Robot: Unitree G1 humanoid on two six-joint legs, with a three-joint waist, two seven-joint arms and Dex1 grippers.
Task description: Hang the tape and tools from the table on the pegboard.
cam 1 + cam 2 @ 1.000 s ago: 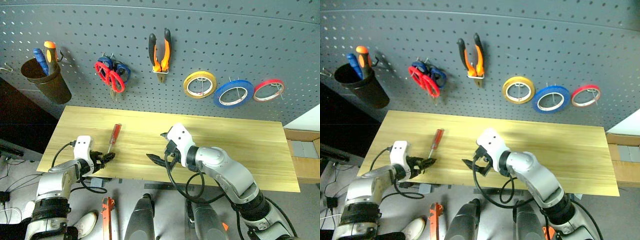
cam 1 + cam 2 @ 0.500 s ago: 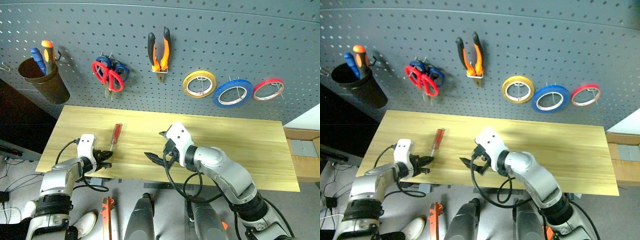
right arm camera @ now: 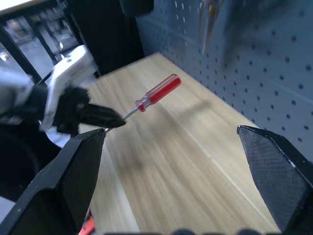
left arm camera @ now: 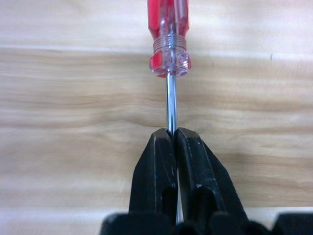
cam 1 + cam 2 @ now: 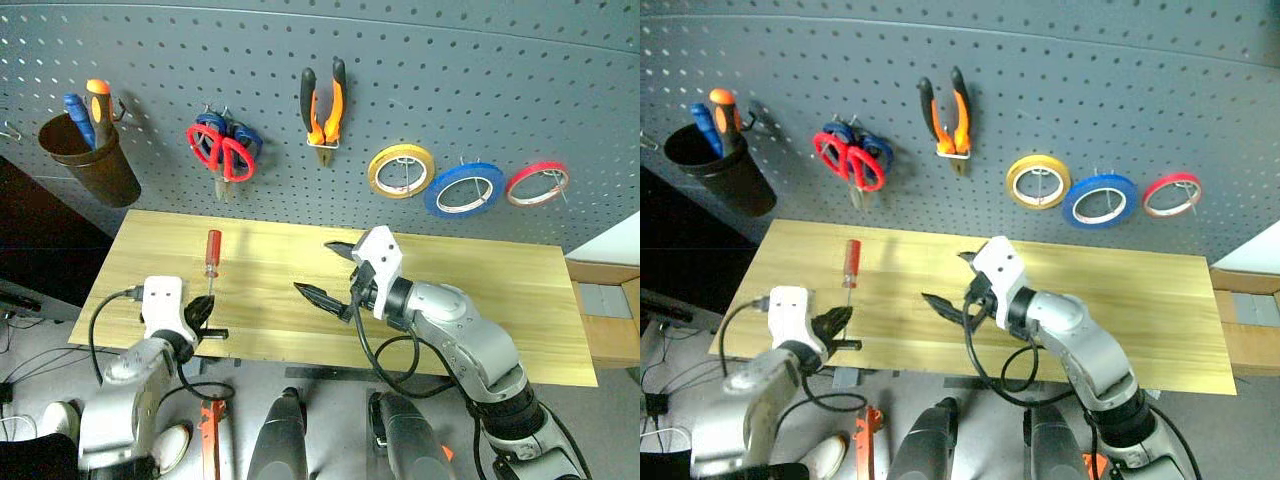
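Note:
My left gripper [image 4: 171, 134] is shut on the bare metal shaft of the screwdriver [image 5: 212, 255], whose clear red handle [image 4: 167, 29] points away toward the pegboard [image 5: 480, 70] over the left part of the wooden table [image 5: 480, 300]. The right gripper [image 5: 318, 268] hangs open and holds nothing above the table's middle; its wrist view takes in the left gripper [image 3: 105, 117] holding the screwdriver [image 3: 156, 93]. On the pegboard hang the blue tape [image 5: 463, 190], the red-handled scissors [image 5: 222, 152] and the orange-and-black pliers [image 5: 322, 105].
A yellow roll [image 5: 400, 170] and a red roll [image 5: 537, 183] flank the blue tape. A dark cup [image 5: 85, 160] at the board's far left holds blue and orange screwdrivers. Blue-handled scissors hang behind the red ones. A cardboard box [image 5: 610, 310] stands off the table's right end.
The left gripper has shut on the screwdriver's shaft and drawn back and up, swinging the handle left to point straight at the pegboard. The right gripper has risen a little.

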